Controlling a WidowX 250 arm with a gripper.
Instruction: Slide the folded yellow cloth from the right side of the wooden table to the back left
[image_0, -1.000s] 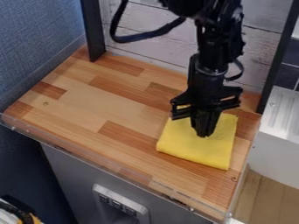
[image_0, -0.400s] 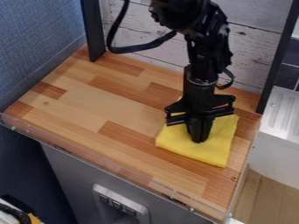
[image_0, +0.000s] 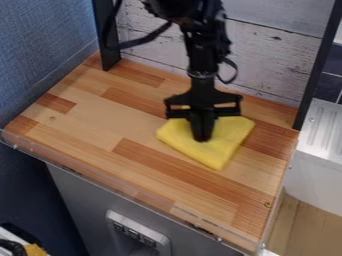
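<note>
The black gripper (image_0: 202, 139) points down onto a folded yellow cloth (image_0: 220, 146), its fingers close together and their tips at the middle of the cloth. The cloth lies on the wooden tabletop (image_0: 107, 117), right of centre and towards the back, turned so that one corner points to the front. Part of its rear side is hidden behind the gripper. Whether any fabric is pinched between the fingertips cannot be told.
A clear raised rim (image_0: 127, 186) runs along the table's front edge. Behind stands a whitewashed plank wall (image_0: 277, 60) between two dark posts. A blue partition (image_0: 40, 45) is at the left, and a white ridged unit (image_0: 324, 132) at the right.
The gripper has moved left and slightly back across the tabletop. The yellow cloth has shifted the same way and turned, its front corner now further left and further back.
</note>
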